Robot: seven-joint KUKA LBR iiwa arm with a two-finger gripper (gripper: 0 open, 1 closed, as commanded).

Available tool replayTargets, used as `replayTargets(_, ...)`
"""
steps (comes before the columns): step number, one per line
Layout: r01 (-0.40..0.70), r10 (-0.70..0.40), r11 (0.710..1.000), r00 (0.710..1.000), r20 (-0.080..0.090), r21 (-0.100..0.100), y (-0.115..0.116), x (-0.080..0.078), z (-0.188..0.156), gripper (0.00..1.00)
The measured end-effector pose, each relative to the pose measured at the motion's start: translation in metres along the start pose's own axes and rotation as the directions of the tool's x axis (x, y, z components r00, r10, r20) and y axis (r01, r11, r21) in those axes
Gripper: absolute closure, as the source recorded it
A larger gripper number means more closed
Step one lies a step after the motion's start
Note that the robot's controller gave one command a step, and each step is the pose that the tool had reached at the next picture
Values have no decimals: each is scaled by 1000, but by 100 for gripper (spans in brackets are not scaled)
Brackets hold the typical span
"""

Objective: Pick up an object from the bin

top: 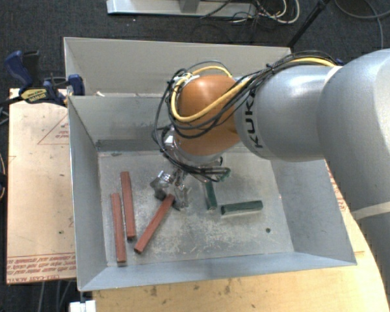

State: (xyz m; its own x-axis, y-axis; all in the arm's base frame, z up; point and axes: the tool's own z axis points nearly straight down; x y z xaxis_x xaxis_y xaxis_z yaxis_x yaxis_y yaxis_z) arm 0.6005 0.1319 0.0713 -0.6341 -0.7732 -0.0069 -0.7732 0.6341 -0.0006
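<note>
My gripper [171, 190] hangs under the orange wrist cover, low over the middle of the bin floor. Its two grey fingers stand apart, open, with nothing seen between them. Just below them lies the upper end of a red-brown stick [153, 224] that slants down to the left. A dark green block [210, 195] lies right of the fingers, close to them. A second green block [242, 207] lies flat a little further right.
Two more red-brown sticks lie side by side on the left of the bin floor, one [127, 204] nearer the middle, the other [119, 230] lower and further left. The arm covers the back part of the bin's right wall.
</note>
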Motion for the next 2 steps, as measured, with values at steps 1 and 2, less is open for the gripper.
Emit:
replayTargets(1,0,0,1000,1000,0,0,0,0,0,100)
replayTargets(2,18,-18,1000,1000,-2,0,-3,-17,-116,100)
